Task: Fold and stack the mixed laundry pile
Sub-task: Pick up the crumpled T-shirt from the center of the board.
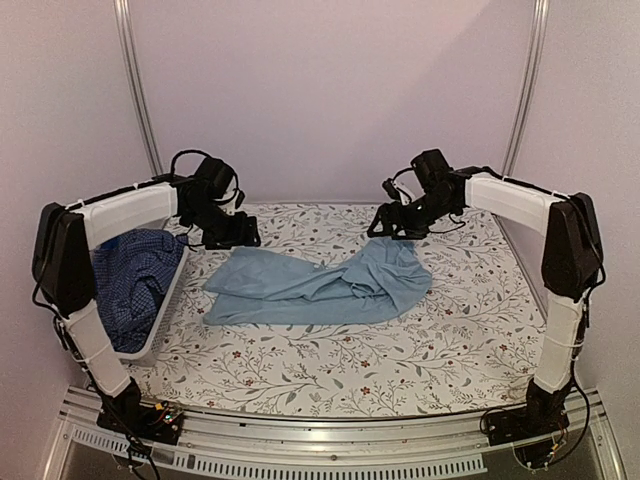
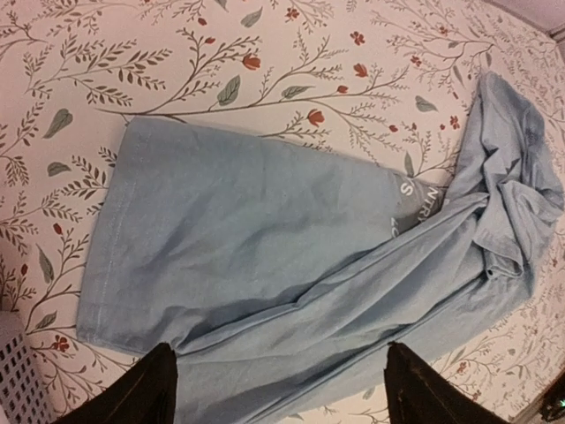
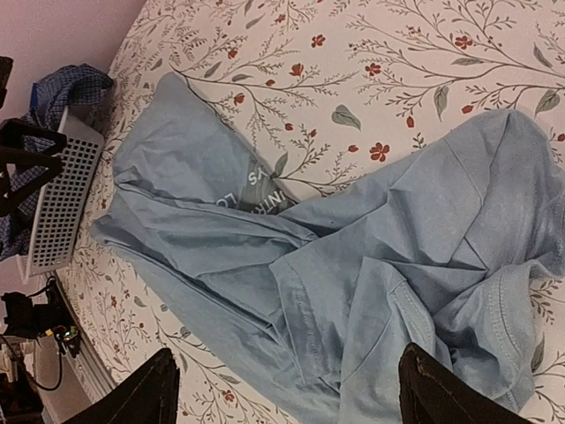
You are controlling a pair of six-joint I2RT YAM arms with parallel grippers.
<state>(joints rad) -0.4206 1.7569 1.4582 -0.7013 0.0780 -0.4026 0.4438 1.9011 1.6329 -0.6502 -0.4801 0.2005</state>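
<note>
Top external | left claw (image 1: 236, 238), right claw (image 1: 388, 228) released, empty | light-blue shirt (image 1: 300, 285) rumpled | best smoothed flat before folding

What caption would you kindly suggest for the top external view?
Open left gripper and right gripper hover above a crumpled light-blue shirt on the floral table, checked shirt in basket.

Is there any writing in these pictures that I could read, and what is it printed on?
"NTR": white print on the light-blue shirt; only a fragment, as a fold hides the rest of the word.
"S": a lone white letter in the line beside it on the same shirt, also cut off.
More letters of that print show in the right wrist view, too creased to read.
Nothing written shows on the white basket or the flowered tablecloth.
</note>
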